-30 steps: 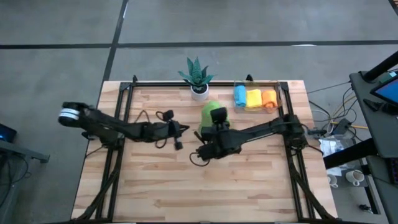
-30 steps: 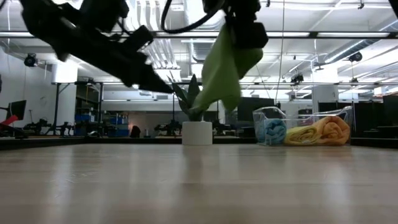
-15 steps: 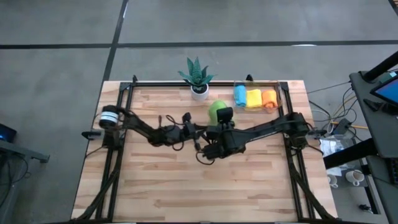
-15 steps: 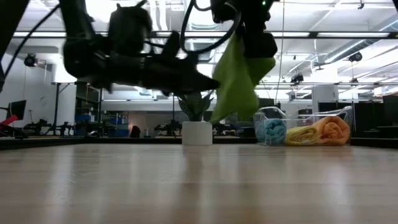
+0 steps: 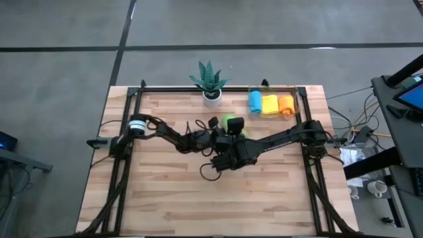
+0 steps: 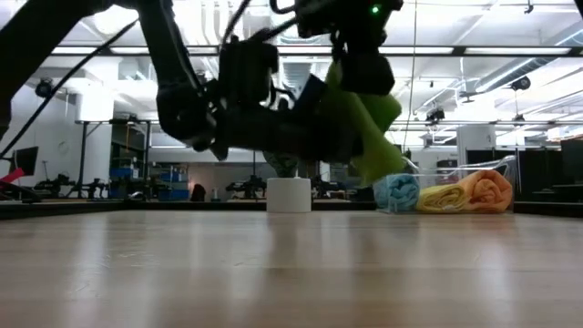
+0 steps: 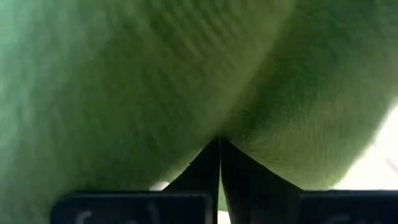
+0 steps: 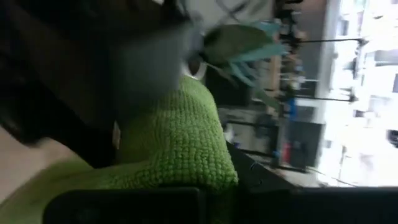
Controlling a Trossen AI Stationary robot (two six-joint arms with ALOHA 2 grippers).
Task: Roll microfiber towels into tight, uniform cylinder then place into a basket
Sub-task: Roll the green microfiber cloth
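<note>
High view, Mia: why do both arms meet mid-table?

- They meet at the green towel (image 5: 229, 121), up in the air. The right gripper (image 5: 234, 127) pinches its top; the left gripper (image 7: 219, 144) is shut and empty, up against it.

- And the basket (image 5: 298, 100)?

- At the back, with three rolls.

High overhead; low table-level; wrist cams close on green towel (image 7: 186, 74).

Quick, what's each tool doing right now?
Left tool: shut and empty, up against the green towel.
Right tool: shut on the green towel, held above the table.
</note>
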